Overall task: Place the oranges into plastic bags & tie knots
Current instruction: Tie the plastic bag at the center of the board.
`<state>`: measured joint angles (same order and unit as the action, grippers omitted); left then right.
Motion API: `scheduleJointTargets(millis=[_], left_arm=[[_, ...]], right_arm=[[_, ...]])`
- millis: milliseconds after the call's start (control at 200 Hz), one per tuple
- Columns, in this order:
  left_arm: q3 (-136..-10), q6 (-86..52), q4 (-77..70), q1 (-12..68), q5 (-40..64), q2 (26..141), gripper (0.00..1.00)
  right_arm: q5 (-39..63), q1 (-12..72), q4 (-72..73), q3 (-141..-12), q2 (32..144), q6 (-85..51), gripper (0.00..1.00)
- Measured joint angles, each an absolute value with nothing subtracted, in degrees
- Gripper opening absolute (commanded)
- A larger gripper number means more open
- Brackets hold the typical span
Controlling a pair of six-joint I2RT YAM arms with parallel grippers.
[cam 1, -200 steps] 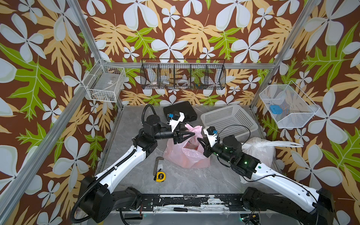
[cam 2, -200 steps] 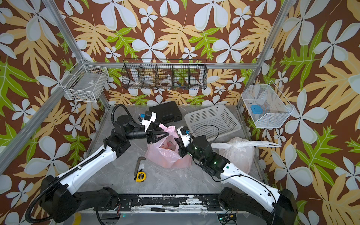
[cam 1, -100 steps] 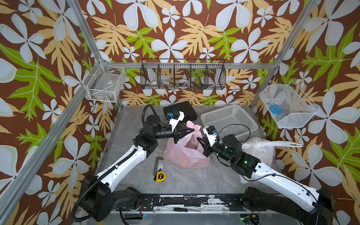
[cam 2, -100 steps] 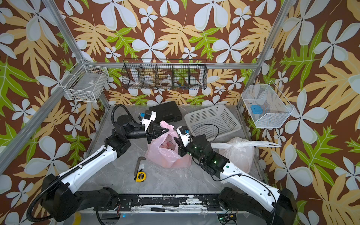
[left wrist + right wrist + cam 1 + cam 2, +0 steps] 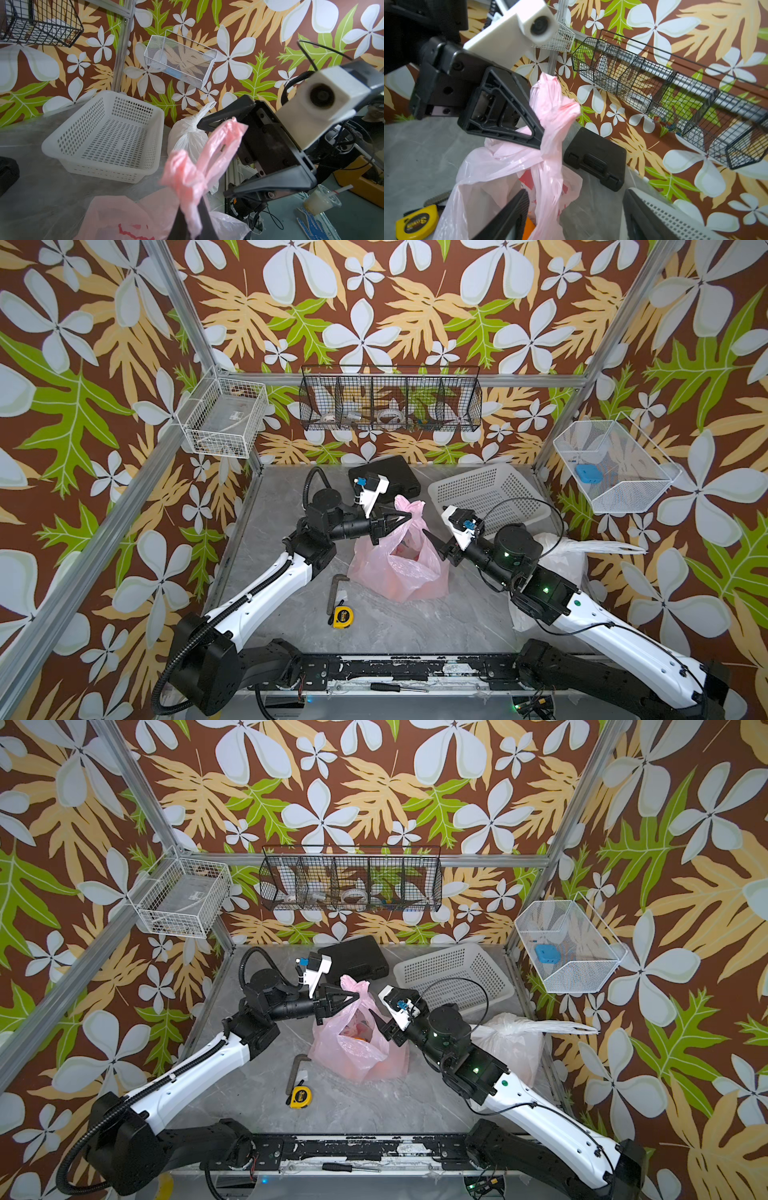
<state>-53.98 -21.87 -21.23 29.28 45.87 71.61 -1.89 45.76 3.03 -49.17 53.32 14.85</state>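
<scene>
In both top views we see the pink bag (image 5: 395,572) standing near the white basket (image 5: 490,493), on the side toward the left arm. The white bag (image 5: 565,560) lies just beside the basket's near corner. The left gripper (image 5: 405,516) pinches the pink bag's bunched handle (image 5: 409,506), and the right gripper (image 5: 434,543) hangs between bag and basket.

In the left wrist view our left fingers (image 5: 178,226) are clamped on that handle. Beyond it the right gripper's (image 5: 212,159) jaws are spread wide, gripping nothing, and the white bag (image 5: 187,133) sits knotted beside the basket (image 5: 104,135).

In the right wrist view a pink strip hangs loose between our parted right jaws, and an orange (image 5: 527,228) shows inside the bag.
</scene>
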Motion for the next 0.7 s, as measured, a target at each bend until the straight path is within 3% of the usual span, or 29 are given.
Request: scheduleJointTargets(millis=[270,400,701], left_arm=[[-54.59,-30.65,-17.91,29.28,42.17,71.46,0.0],[-55.55,-33.52,-16.05,29.28,41.23,71.46,0.0],[-57.76,-37.39,-10.24,29.26,38.06,71.44,0.0]], right_arm=[[-1.23,45.78,3.84,-45.98,53.1,34.0,0.72],[-1.08,45.93,8.54,-44.36,53.15,36.47,0.7],[-6.81,53.15,19.68,-41.06,57.23,42.68,0.78]])
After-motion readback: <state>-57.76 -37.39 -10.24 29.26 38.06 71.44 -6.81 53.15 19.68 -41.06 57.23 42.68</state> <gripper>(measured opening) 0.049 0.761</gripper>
